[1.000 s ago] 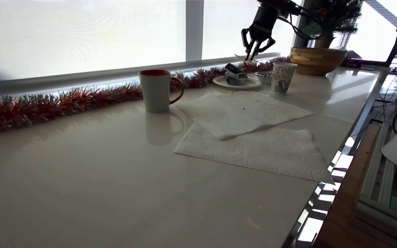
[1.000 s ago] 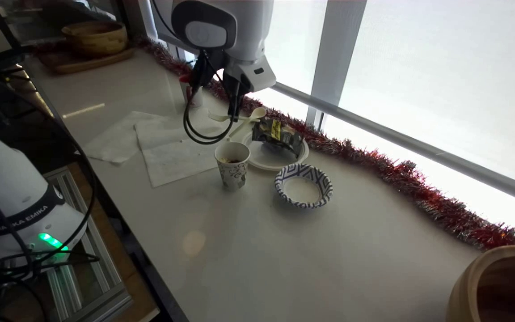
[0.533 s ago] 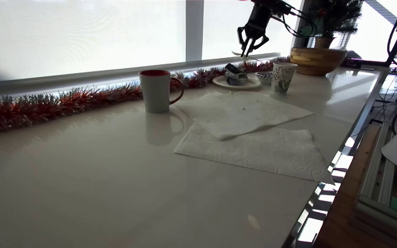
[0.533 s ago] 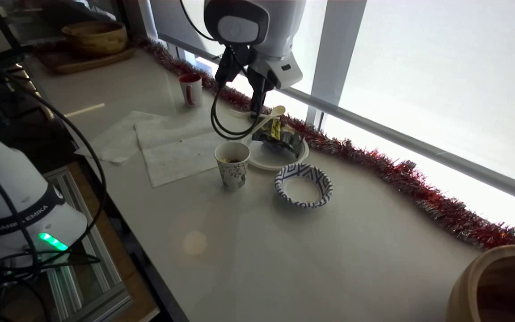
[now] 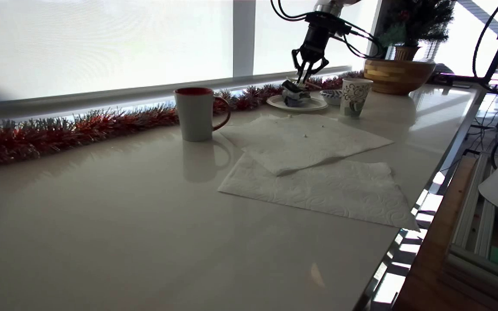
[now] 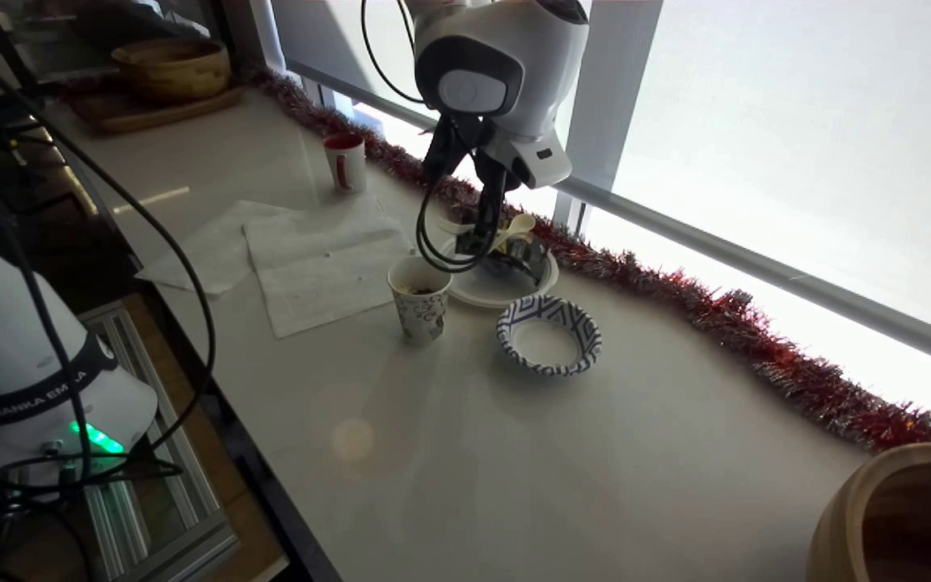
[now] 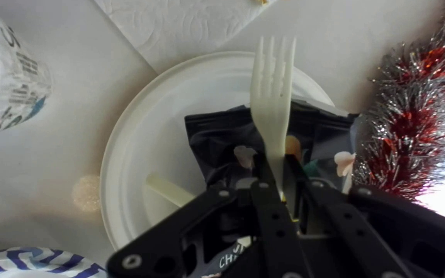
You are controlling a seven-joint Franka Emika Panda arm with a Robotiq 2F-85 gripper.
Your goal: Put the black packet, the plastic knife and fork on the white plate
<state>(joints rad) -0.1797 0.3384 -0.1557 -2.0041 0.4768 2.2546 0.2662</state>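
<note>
The white plate [image 7: 129,154] lies on the table, with the black packet [image 7: 222,133] on it. It also shows in both exterior views [image 5: 275,103] [image 6: 478,295]. My gripper [image 7: 276,162] is shut on a pale plastic fork [image 7: 270,104], tines pointing away from it, above the packet. In the exterior views the gripper [image 5: 301,81] [image 6: 478,242] is low over the plate. A pale spoon [image 6: 522,223] is at the fingers and moves with them; in the wrist view only a pale handle [image 7: 168,189] shows beside them. No plastic knife is in view.
A patterned paper cup [image 6: 421,311] and a patterned bowl [image 6: 514,356] stand close to the plate. Tinsel [image 6: 676,291] runs along the window behind it. Paper towels [image 5: 309,142] and a mug [image 5: 195,114] lie beyond. A wooden bowl [image 6: 845,517] stands at the near end.
My gripper has moved over the plate with the fork and the spoon and has come down close to the packet. The plate and packet have not moved.
</note>
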